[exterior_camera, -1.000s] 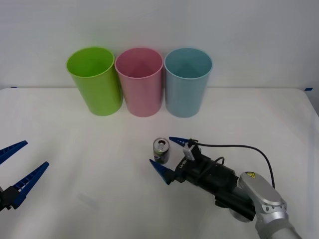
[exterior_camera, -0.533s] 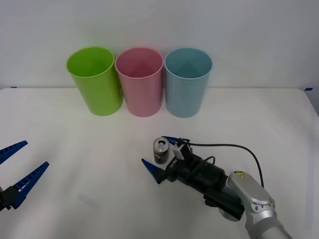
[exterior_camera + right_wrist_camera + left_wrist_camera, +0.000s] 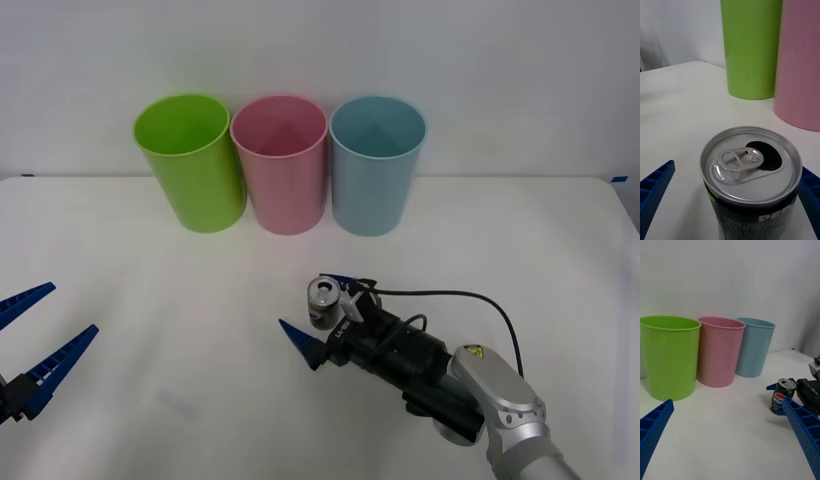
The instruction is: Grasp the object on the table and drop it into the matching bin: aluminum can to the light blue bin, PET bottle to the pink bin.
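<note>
Can [image 3: 323, 302] stands upright on the table [image 3: 150, 300], at about 6 o'clock from the pink bin [image 3: 280, 165]. Right gripper [image 3: 316, 310] is spread, one finger either side of the can, not yet pinching. Best to close squarely on mid-body, then lift to the light blue bin [image 3: 376, 165] at 1 o'clock. Right arm reaches low from 4 o'clock. Left gripper [image 3: 35, 343] idles spread at 9 o'clock.

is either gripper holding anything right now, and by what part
Nothing is held yet. The right gripper is open, its fingers either side of the can, which stands on the table. The left gripper is open too.
</note>
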Robot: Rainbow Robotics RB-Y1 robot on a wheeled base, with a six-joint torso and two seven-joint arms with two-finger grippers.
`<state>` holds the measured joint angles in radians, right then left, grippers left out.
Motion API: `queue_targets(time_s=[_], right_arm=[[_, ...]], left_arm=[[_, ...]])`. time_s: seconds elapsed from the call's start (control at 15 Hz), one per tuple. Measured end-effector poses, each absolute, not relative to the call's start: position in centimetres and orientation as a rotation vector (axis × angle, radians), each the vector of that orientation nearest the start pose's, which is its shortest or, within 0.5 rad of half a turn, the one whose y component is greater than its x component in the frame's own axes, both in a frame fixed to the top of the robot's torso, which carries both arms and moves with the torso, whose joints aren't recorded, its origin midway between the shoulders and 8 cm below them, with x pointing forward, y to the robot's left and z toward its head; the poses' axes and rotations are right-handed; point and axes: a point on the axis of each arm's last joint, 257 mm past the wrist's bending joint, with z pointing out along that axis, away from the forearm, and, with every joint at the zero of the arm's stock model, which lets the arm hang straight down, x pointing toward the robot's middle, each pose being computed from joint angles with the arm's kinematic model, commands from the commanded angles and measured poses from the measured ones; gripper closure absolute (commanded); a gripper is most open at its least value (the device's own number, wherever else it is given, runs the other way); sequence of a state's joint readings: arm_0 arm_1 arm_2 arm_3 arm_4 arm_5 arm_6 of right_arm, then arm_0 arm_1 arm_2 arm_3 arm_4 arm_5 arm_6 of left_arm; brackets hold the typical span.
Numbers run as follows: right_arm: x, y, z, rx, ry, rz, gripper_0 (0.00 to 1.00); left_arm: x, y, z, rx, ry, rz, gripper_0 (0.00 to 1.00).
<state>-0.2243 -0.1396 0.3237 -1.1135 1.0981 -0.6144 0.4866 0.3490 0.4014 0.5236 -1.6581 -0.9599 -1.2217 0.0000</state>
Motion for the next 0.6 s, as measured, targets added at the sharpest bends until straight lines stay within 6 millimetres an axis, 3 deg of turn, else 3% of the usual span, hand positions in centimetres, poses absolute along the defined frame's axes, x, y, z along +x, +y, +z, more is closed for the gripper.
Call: queue_targets(time_s=[0.07,0.13,0.6], right_arm=[[47.44,2.16,-31.03,-0.824,1.49,0.595,0.8],[47.41,2.14,-31.08,-0.824,1.49,0.594,1.0],[47.49,1.96,-31.14,-0.823,1.491,0.587,1.0]], left_arm=[[34.23,32.97,-16.89,0.465,1.441,-0.567,0.0],[34.23,32.97,-16.89,0.465,1.441,-0.567,0.0],[34.23,32.97,-16.89,0.465,1.441,-0.567,0.0]])
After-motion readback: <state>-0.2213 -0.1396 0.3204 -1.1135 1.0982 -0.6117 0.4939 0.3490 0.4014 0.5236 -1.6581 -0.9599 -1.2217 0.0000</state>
